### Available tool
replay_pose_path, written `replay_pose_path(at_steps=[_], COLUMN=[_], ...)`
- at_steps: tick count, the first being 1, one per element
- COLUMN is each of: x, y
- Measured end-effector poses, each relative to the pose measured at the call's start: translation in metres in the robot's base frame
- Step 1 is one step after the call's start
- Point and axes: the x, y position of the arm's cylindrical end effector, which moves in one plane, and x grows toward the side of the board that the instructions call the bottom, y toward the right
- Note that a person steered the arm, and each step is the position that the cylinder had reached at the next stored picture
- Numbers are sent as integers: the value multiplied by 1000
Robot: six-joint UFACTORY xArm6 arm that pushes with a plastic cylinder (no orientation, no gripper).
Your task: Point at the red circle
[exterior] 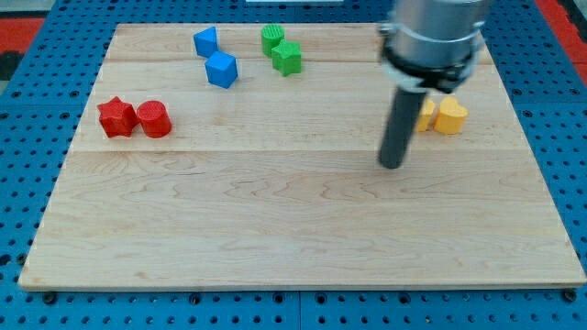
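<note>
- Surface [293, 238]: a pale wooden board; its bottom half carries no blocks, and no containers appear on it.
- My tip [392, 165]: right of centre, resting on bare wood, just below and left of the yellow blocks. The arm carries a plain rod with no claw, so there is nothing to spread or pinch.
- Red circle [154, 119]: near the left edge, touching the red star-shaped block [116, 117] on its left; well apart from my tip.
- Yellow blocks: a heart-like one [450, 117] near the right edge, and another [426, 115] partly hidden by the rod.
- Top edge: two blue blocks [205, 42] [221, 70], then two green blocks [272, 38] [286, 58], each pair close together.
</note>
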Motion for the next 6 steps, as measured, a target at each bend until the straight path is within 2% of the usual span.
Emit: replay_pose_path(at_steps=[2, 3, 6], x=[-63, -65, -65], y=[-161, -203, -221])
